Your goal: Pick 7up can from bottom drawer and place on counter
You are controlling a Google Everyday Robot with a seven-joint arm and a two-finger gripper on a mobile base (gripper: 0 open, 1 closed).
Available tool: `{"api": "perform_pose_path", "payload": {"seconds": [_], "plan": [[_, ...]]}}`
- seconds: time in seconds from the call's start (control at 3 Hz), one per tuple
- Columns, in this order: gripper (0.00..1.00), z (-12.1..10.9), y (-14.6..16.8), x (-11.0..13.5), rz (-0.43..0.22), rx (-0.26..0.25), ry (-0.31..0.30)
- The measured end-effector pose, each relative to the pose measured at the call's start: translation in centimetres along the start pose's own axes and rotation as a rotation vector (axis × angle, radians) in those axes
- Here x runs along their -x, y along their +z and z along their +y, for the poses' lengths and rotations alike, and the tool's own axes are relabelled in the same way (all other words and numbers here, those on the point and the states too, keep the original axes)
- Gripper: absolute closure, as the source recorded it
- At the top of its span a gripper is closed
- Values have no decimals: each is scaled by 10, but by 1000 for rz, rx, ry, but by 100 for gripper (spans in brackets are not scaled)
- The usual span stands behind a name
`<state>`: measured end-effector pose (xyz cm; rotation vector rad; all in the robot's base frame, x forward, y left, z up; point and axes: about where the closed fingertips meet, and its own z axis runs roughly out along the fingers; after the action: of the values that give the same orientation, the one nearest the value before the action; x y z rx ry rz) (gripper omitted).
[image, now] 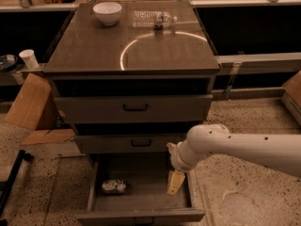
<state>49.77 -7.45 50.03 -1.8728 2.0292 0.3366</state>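
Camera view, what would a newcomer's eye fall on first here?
The white arm reaches in from the right, its claw hanging over the right side of the open bottom drawer. The 7up can lies at the drawer's left, apart from the claw. A white bowl and clear bottle sit on the counter.
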Motion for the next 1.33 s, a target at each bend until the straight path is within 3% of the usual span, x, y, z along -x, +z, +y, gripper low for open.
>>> {"api": "perform_pose_path", "payload": {"seconds": [0.33, 1.0, 1.33], "plan": [[0, 3, 38, 1, -38, 36, -21], [0, 3, 110, 25, -216, 120, -45], [0, 4, 110, 25, -216, 121, -46]]}}
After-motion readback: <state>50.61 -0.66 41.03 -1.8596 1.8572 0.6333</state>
